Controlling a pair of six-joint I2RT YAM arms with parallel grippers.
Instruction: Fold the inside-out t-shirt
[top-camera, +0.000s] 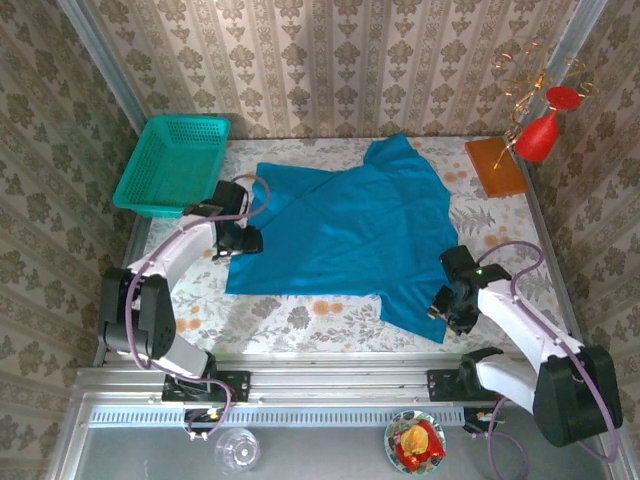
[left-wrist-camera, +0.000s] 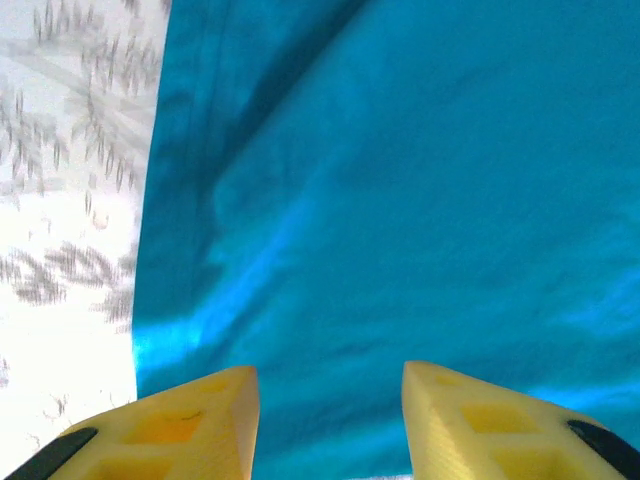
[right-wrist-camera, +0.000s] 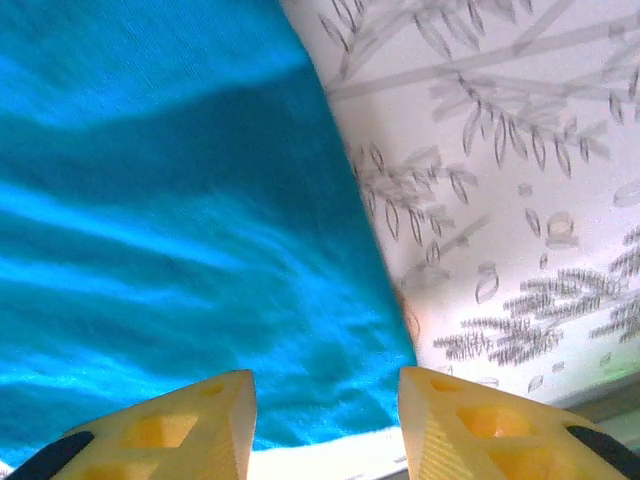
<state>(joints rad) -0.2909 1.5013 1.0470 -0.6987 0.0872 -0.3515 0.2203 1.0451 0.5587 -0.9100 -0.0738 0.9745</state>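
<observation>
Across the middle of the table lay the shirt, spread mostly flat, with one sleeve reaching toward 12 o'clock and a crease running inward from its 10 o'clock corner. At the shirt's 9 o'clock edge the left gripper stood raised over the cloth. In its wrist view the yellow fingers were partly apart, straddling flat cloth just inside the hem, with nothing visibly pinched. At the 5 o'clock corner the right gripper was likewise half-spread, its fingers set either side of the shirt's edge, cloth lying loose between them. The step in hand looked to be taking hold of both sides for a first fold. To do it well, each gripper should probably press down to the table before closing, catching both layers close to the edge rather than a single skin of fabric. Both should then lift together and evenly, so the cloth would not skew toward the basket at 10 o'clock.
</observation>
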